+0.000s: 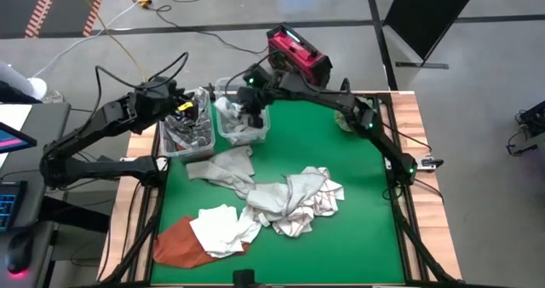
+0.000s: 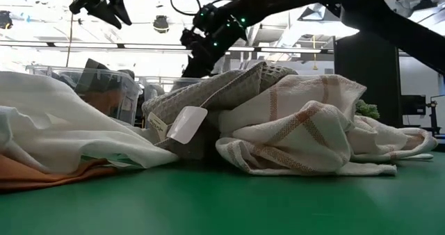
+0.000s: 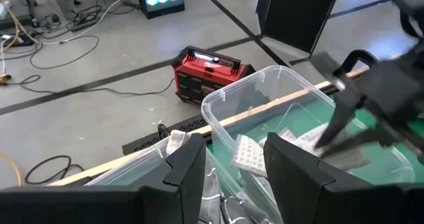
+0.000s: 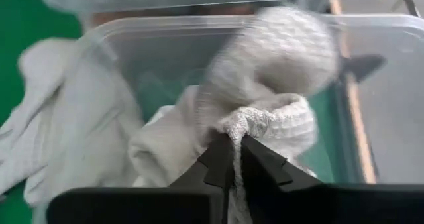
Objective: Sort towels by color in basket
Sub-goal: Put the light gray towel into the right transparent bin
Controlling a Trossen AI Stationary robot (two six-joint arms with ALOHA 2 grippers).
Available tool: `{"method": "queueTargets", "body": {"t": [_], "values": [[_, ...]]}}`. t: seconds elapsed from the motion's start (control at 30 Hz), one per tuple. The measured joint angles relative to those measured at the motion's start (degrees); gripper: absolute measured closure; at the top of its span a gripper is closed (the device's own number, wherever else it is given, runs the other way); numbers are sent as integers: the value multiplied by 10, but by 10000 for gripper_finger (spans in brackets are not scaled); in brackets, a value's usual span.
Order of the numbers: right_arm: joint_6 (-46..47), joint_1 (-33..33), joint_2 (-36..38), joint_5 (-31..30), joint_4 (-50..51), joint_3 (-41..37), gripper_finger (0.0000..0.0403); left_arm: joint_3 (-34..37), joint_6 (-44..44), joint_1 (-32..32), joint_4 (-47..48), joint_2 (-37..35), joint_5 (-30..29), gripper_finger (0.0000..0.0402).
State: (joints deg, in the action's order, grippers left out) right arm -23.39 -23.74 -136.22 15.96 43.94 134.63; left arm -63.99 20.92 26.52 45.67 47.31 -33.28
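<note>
Two clear bins stand at the table's far left. My right gripper [image 1: 253,107] hovers over the right bin [image 1: 243,133], shut on a light grey-white towel [image 4: 278,58]. My left gripper [image 3: 232,168] is open above the left bin [image 1: 187,139], which holds dark grey cloth [image 3: 213,201]. On the green mat lie a grey towel [image 1: 221,167], a checked towel [image 1: 305,198], a white towel [image 1: 223,228] and a rust-orange towel [image 1: 177,244], overlapping in a loose pile. My right gripper pinches the light towel by a bunched fold [image 4: 233,121] between its two fingers, coming from above and pointing down into the right bin. Several layers are gathered at the fingers. The rest of the cloth sags below them, and its lower part [image 4: 159,151] lies in the bin.
A green spiky ball [image 2: 367,110] sits near the table's far right edge. A red box [image 1: 298,54] stands on the floor beyond the far edge. Hardly any bare green mat [image 1: 324,147] lies between the bins and the pile. The table's wooden rim [image 1: 417,135] runs along the right.
</note>
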Motion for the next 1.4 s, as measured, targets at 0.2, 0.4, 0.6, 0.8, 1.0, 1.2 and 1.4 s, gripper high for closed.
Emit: {"method": "queueTargets", "body": {"t": [0.2,0.4,0.6,0.8,1.0,1.2,1.4], "values": [[6,16,1,-23,41,2,244,0,-16,0,-3,-1,20,258],[48,-1,69,-54,86,1,130,0,-16,0,-1,-7,31,258],[33,-21,80,-55,-24,3,109,0,-8,7,7,-7,32,258],[4,-15,34,-58,-154,2,117,0,-8,22,10,-9,31,258],[-32,-1,-9,-57,-159,1,118,0,-6,22,16,-13,34,258],[-41,17,-27,-38,-112,3,118,0,-7,22,16,-12,35,258],[-52,20,-28,-95,-20,2,118,0,-18,22,16,-12,38,258]]}}
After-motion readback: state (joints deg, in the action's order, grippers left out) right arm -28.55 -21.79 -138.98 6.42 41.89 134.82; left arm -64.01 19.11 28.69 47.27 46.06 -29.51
